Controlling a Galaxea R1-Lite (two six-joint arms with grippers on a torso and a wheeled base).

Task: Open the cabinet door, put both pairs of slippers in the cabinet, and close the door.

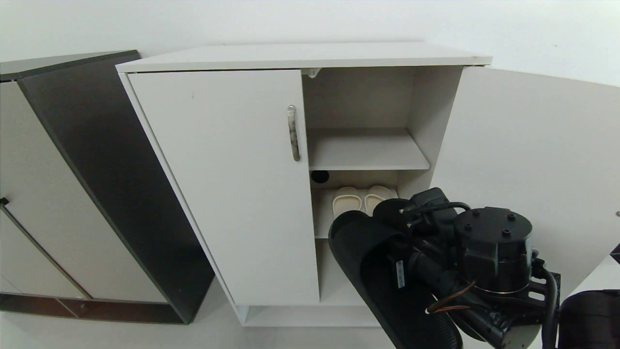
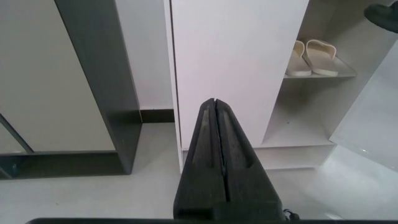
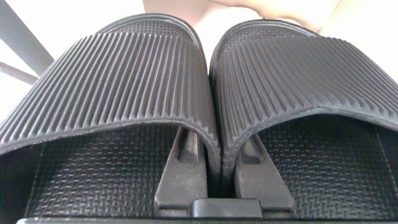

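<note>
Pinching the two black slippers point(image 1: 382, 271) by their touching inner walls, the right gripper point(image 3: 221, 168) held the pair in the air in front of the open right half of the white cabinet point(image 1: 300, 55). One of its jaws sat inside each slipper, under the ribbed straps. The right arm sat low at the cabinet's right front, its wrist angled toward the opening. The slippers' toes pointed at the shelves, and the pair was still outside the cabinet.

Two cream slippers point(image 1: 363, 199) lay side by side on the middle shelf point(image 1: 322, 220), toes inward. That made two pairs, one black and one cream, four slippers in all.

The left door point(image 1: 223, 184) was shut, its single metal handle point(image 1: 293, 133) upright by the inner edge. The left gripper point(image 2: 214, 109) hung apart from this door, above the floor point(image 2: 143, 180), its jaws pressed together on nothing. A dark cabinet point(image 1: 111, 184) stood just beside the white one on its left.
</note>
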